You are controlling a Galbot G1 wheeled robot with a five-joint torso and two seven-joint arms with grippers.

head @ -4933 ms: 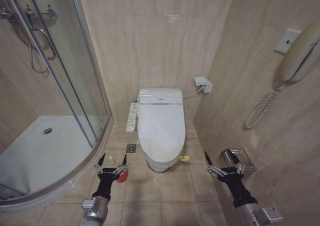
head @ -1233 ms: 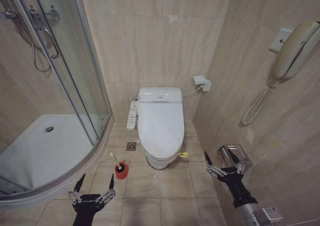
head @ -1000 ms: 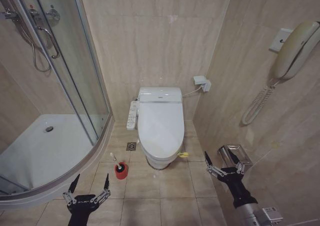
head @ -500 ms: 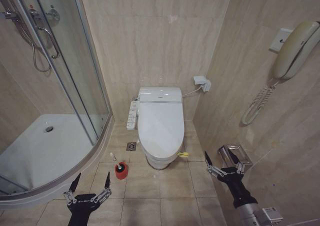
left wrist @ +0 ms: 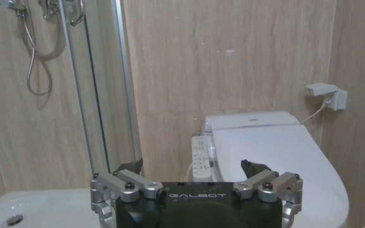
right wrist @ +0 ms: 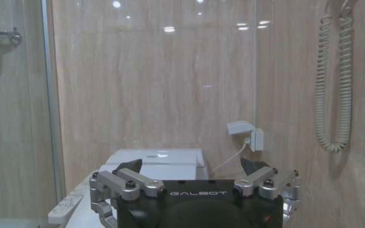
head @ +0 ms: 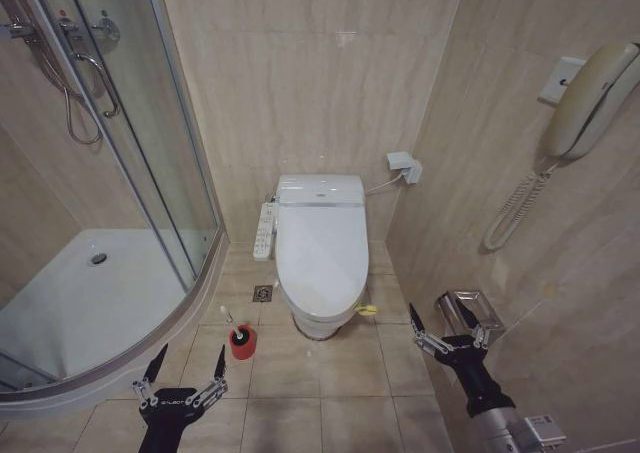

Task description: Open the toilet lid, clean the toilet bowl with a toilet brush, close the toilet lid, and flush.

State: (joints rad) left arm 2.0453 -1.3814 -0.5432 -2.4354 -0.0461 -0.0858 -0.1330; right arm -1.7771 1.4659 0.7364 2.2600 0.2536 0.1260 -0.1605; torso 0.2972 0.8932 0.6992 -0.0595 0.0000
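Up and slightly forward comes the left tool [head: 185, 376] since half a second ago, fingers spread, empty, near the toilet brush [head: 231, 323] in its red holder [head: 242, 342]. Right tool [head: 446, 331] hangs released beside the closed toilet lid [head: 321, 249].

white toilet lid [head: 322, 251], red cup holder [head: 242, 342]

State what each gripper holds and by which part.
Nothing. The left gripper and the right gripper are both open and empty; the toilet brush stands in its red holder.
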